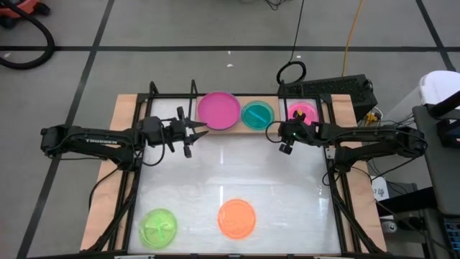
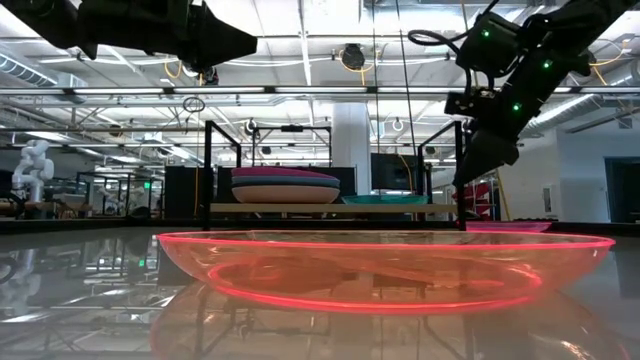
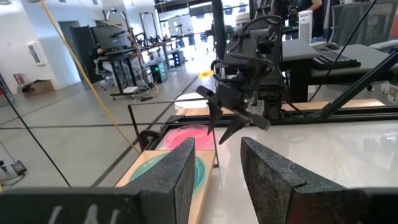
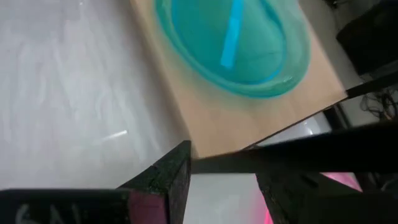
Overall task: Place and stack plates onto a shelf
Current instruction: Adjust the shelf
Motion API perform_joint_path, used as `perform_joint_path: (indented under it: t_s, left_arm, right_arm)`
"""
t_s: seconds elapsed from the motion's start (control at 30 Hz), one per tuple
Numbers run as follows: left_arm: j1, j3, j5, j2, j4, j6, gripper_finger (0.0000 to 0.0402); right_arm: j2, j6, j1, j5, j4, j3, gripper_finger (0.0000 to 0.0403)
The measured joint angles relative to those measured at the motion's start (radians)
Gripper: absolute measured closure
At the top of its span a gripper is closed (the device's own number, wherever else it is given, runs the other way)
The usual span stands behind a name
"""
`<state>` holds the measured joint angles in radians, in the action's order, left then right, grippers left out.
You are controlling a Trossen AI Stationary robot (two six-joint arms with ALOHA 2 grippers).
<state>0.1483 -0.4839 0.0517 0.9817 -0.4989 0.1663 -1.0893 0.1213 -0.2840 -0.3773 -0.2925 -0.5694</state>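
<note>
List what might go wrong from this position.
The right tool hangs open close to the shelf's black upright, so a careless move could knock the frame. The cyan plate lies near the magenta stack; a nudge may shift both. The orange plate and lime plate lie far away.

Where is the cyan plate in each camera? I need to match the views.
High view: cyan plate on the shelf, between the magenta stack and the small pink plate.
Low view: thin teal sliver on the shelf board, right of the stack.
Left wrist view: low down, behind the left jaws.
Right wrist view: fills the top.
Shared landmark: the light-wood shelf board.
</note>
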Motion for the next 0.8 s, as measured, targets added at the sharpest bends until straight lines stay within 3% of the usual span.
perform_joint_path:
  t_s: [0.8]
  left_arm:
    - [0.001, 0.000, 0.000, 0.000, -0.009, 0.008, 0.0266]
  right_arm:
    - [-0.027, -0.057, -0.028, 0.052, 0.280, 0.000, 0.0248]
